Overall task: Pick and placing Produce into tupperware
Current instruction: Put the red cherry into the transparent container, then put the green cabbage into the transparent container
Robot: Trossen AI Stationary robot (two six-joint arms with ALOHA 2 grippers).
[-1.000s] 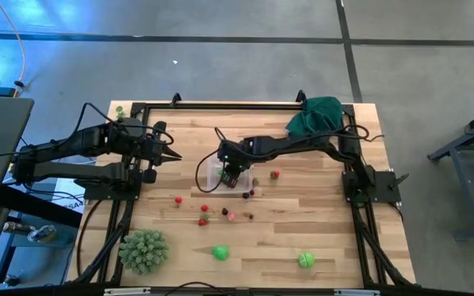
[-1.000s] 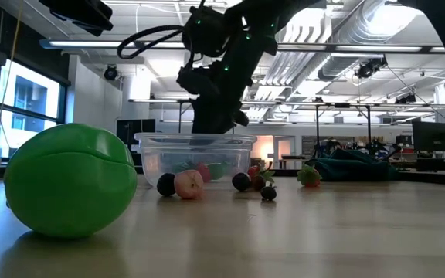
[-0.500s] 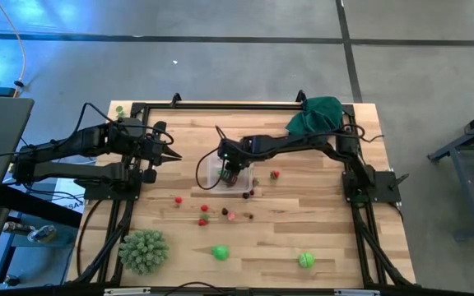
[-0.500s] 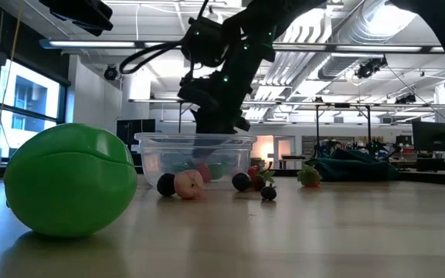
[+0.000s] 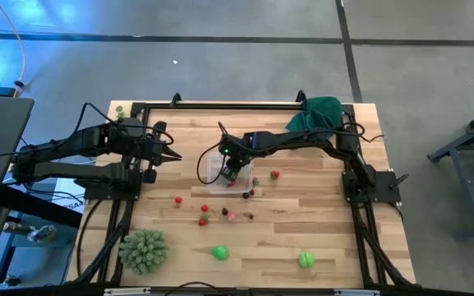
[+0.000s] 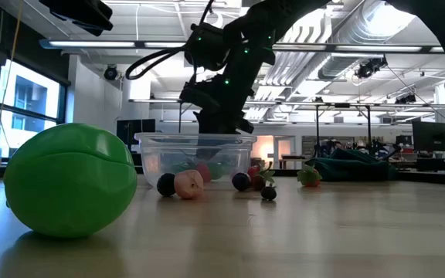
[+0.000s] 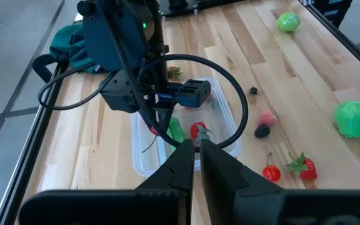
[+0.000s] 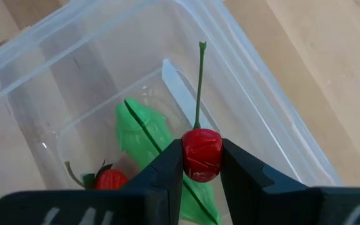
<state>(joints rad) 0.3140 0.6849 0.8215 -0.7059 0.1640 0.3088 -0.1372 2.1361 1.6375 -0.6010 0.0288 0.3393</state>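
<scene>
The right gripper (image 8: 200, 164) hangs over the tub (image 5: 213, 171) near the table's (image 5: 336, 238) centre, its fingers clamped on a red cherry (image 8: 201, 152) whose green stem stands up from it; the cherry sits above the tub's open mouth, not yet resting on the floor inside. In the tub lie a green leaf-shaped piece (image 8: 144, 134) and a red piece with a green stalk (image 8: 109, 179). In the low view the same gripper (image 6: 221, 127) dips just to the tub's rim (image 6: 195, 139). The left gripper (image 5: 171, 156), fingers pressed together and holding nothing, waits at 9 o'clock of the tub, well apart from it. Loose produce lies on the table: a red piece (image 5: 275, 174) at 3 o'clock of the tub, dark and red pieces (image 5: 248, 193) at about 5 o'clock just beside it, a red piece (image 5: 178, 199) at 7 o'clock, and a cluster of red, pink and dark pieces (image 5: 220, 214) at 6 o'clock. Farther toward the near edge sit two bright green pieces (image 5: 220, 252) (image 5: 305, 260), and a spiky pale-green ball (image 5: 144, 250) at 7 o'clock. A dark green cloth (image 5: 314, 114) lies at 2 o'clock by the far corner.
</scene>
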